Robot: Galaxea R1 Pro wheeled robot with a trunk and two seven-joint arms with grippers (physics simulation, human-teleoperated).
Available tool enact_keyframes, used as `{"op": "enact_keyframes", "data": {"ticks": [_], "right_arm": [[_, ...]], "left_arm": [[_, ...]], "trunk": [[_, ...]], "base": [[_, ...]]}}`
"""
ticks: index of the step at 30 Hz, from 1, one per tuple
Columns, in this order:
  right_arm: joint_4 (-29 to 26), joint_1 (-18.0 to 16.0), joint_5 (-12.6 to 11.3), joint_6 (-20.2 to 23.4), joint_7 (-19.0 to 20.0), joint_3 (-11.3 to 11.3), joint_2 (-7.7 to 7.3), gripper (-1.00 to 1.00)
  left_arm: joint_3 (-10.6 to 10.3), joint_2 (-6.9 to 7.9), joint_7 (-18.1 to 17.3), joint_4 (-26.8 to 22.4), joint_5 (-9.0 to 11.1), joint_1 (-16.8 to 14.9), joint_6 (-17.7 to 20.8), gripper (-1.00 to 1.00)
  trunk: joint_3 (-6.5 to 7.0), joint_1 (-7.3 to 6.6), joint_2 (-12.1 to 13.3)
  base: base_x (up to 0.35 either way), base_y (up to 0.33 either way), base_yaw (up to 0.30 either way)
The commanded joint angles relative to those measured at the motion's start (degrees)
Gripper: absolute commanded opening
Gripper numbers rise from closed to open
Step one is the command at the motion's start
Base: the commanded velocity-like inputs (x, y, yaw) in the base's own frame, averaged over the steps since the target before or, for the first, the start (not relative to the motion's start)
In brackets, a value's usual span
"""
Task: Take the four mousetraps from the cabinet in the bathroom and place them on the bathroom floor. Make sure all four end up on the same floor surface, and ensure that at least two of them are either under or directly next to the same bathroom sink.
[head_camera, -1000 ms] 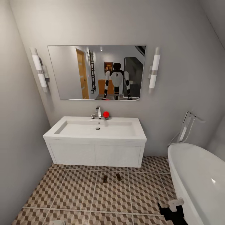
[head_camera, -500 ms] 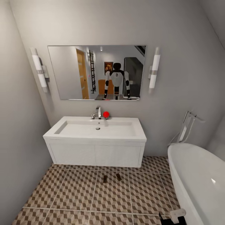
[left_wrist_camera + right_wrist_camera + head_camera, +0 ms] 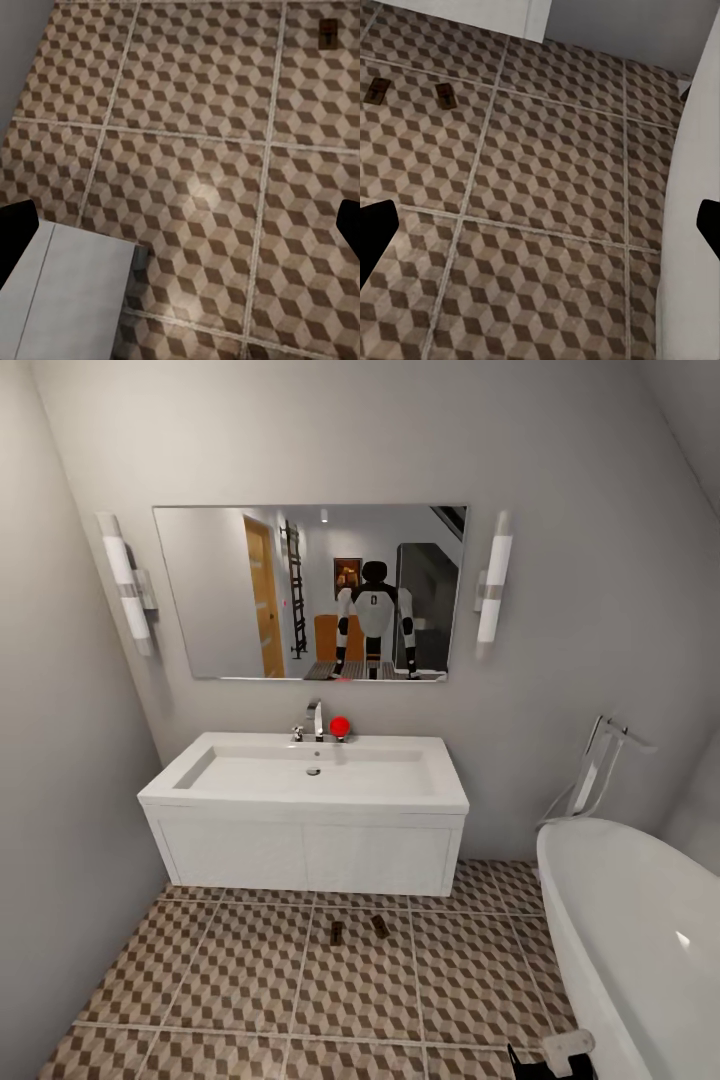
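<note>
While partly cropped, right gripper (image 3: 560, 1052) hangs open and empty.

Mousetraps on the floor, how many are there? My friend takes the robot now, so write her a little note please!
Left gripper: open, empty. Right gripper: open, empty.
Two mousetraps, one and another, lie on the tiled floor just in front of the white sink, beside the bathtub.
Done: two traps by the sink.
Left: two more traps from the cabinet onto this floor.
</note>
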Motion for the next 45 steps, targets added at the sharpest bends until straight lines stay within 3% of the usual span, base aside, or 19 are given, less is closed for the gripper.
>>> {"op": "enact_keyframes", "data": {"ticks": [1,45], "right_arm": [[0.0,0.0,-0.6,-0.2,0.0,0.5,0.00,1.00],[0.0,0.0,-0.6,-0.2,-0.1,0.4,-0.06,1.00]], "left_arm": [[-0.5,-0.04,0.2,0.2,0.1,-0.1,-0.2,1.00],[-0.5,-0.04,0.2,0.7,0.1,-0.1,-0.2,1.00]], "trunk": [[-0.13,0.03,-0.1],[-0.13,0.03,-0.1]], "base": [[-0.046,0.000,0.000],[-0.317,0.000,0.000]]}}
